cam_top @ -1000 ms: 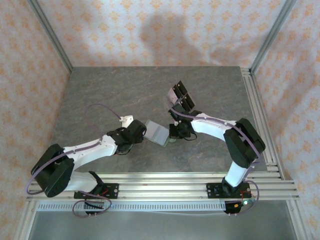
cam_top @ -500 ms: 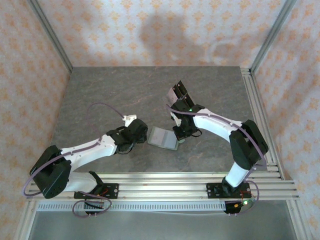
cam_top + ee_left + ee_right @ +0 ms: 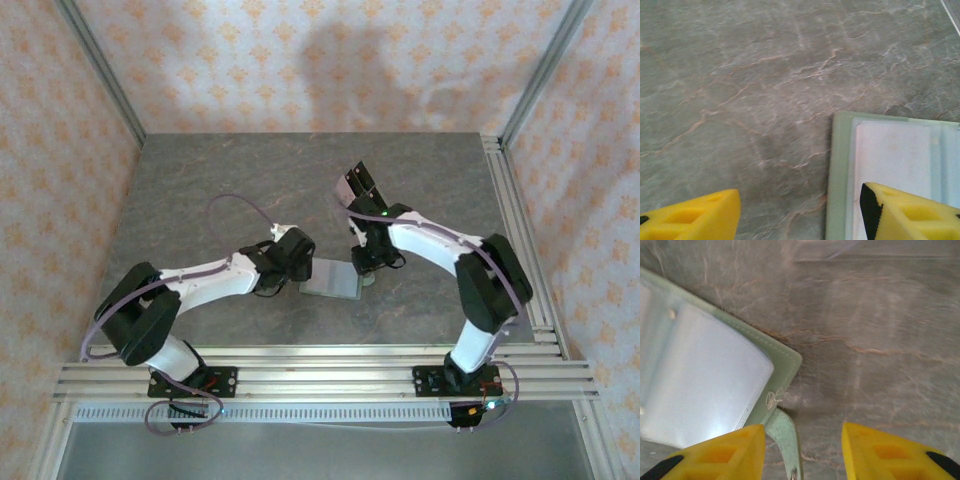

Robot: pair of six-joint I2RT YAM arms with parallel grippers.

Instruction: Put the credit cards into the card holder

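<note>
The sage-green card holder (image 3: 332, 278) lies open and flat on the table, pale inside up. In the left wrist view my left gripper (image 3: 800, 215) is open over the card holder's (image 3: 890, 165) left edge, with one fingertip (image 3: 905, 212) above the pale inside. My right gripper (image 3: 802, 450) is open at the opposite corner of the card holder (image 3: 705, 375). The clasp tab (image 3: 784, 437) lies loose between its fingers, close to the left one. Glossy black credit cards (image 3: 356, 184) lie behind the right arm, partly hidden by it.
The grey stone-patterned table (image 3: 220, 190) has aluminium rails along its right side (image 3: 512, 230) and near edge (image 3: 320, 365). Patterned walls close in the back and both sides. Both arms meet near the middle of the table.
My right gripper has opened from shut and the card holder now lies flat, slightly further right. The left arm has swung right, up to the holder's left edge.
</note>
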